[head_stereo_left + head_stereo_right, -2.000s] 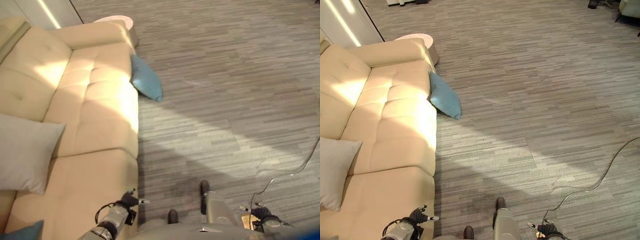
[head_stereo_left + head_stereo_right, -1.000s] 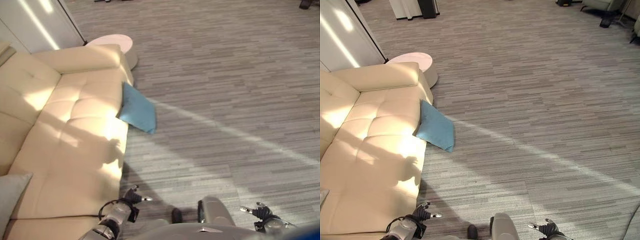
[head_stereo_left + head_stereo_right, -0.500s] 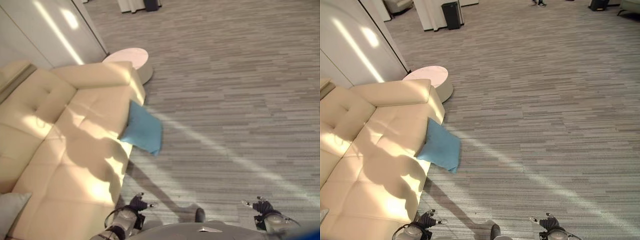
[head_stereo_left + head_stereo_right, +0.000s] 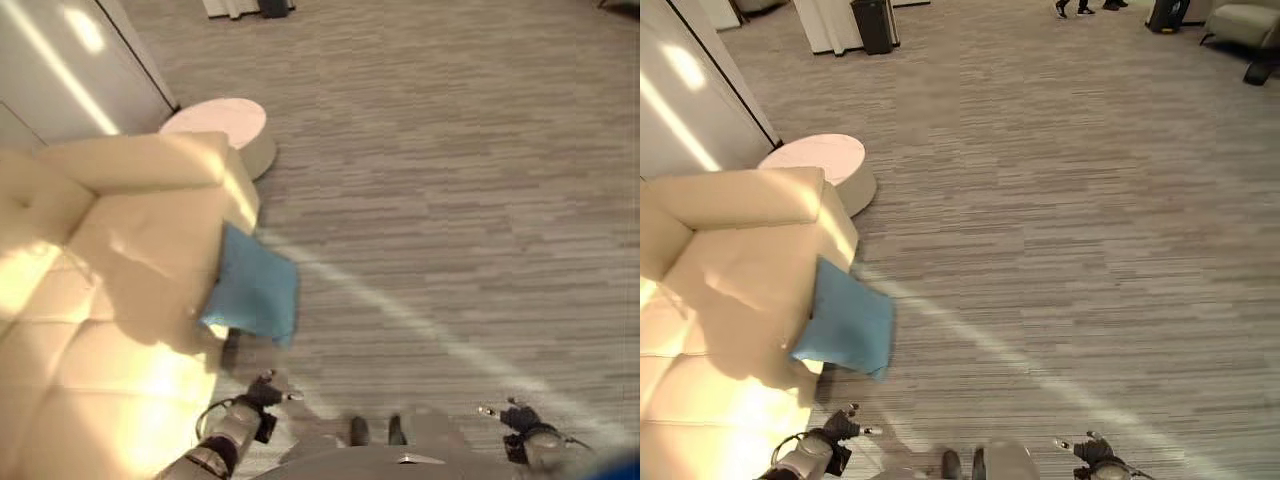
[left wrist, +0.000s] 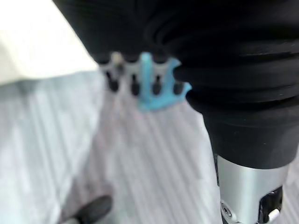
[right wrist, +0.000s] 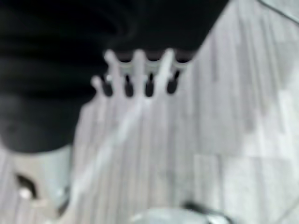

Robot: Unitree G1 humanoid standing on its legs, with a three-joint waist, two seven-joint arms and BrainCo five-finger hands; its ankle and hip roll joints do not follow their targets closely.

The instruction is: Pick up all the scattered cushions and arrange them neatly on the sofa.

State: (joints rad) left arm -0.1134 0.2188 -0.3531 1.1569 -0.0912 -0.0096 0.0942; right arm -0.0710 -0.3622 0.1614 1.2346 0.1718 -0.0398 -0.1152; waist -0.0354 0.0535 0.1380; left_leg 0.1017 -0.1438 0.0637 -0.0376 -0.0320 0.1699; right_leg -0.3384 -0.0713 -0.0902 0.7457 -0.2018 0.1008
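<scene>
A soft blue square fabric cushion (image 4: 845,332) leaned against the front edge of the cream tufted leather sofa (image 4: 715,330), lower corner on the grey striped carpet floor (image 4: 1070,240), upper part propped on the seat front. It sat just below the sofa's padded armrest (image 4: 740,197). A round pale pink low side table (image 4: 825,165) stood on the carpet right beside that armrest end. A bright strip of sunlight ran diagonally across the carpet from the cushion toward the lower right.

Left hand (image 4: 266,391) hung low near the sofa's front edge, close to the cushion but apart from it; fingers (image 5: 134,84) straight and relaxed, nothing held. The blue cushion showed past them in the left wrist view (image 5: 156,88), not touched.

Right hand (image 4: 1088,449) hung low over bare carpet, well apart from the cushion; fingers (image 6: 148,81) straight and spread, empty.

At the far edge of the room: a dark bin (image 4: 875,25) beside a white column, a person's shoes (image 4: 1087,8), part of a pale armchair (image 4: 1240,25). A white wall panel (image 4: 685,100) stood behind the sofa.
</scene>
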